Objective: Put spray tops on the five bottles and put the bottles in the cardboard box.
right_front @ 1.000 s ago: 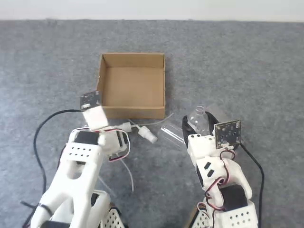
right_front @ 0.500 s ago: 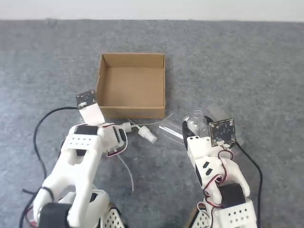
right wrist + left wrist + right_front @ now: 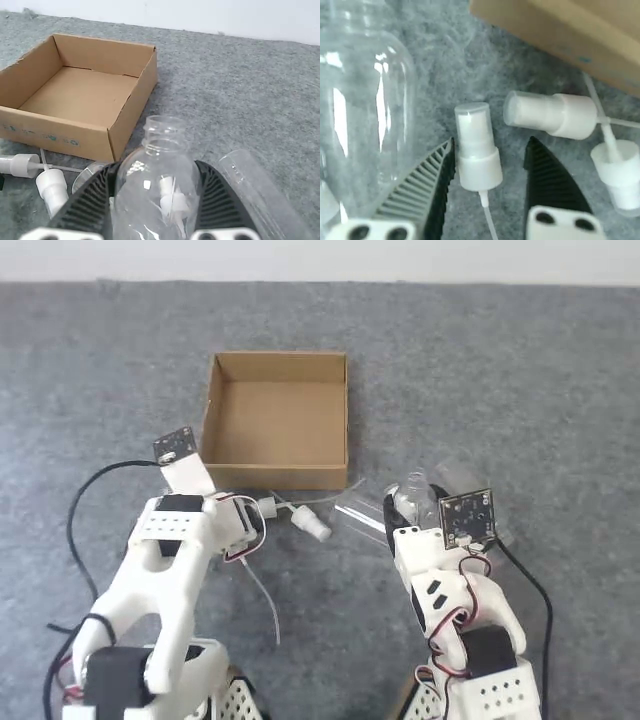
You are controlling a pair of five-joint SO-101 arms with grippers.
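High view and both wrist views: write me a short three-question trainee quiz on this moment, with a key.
1. True or false: the cardboard box is empty.
2. Fill in: the left gripper's open jaws straddle a ____ lying on the carpet.
3. The clear bottle held in the right gripper has: A a cap fitted; B an open neck; C a cork.
Key: 1 true; 2 spray top; 3 B.
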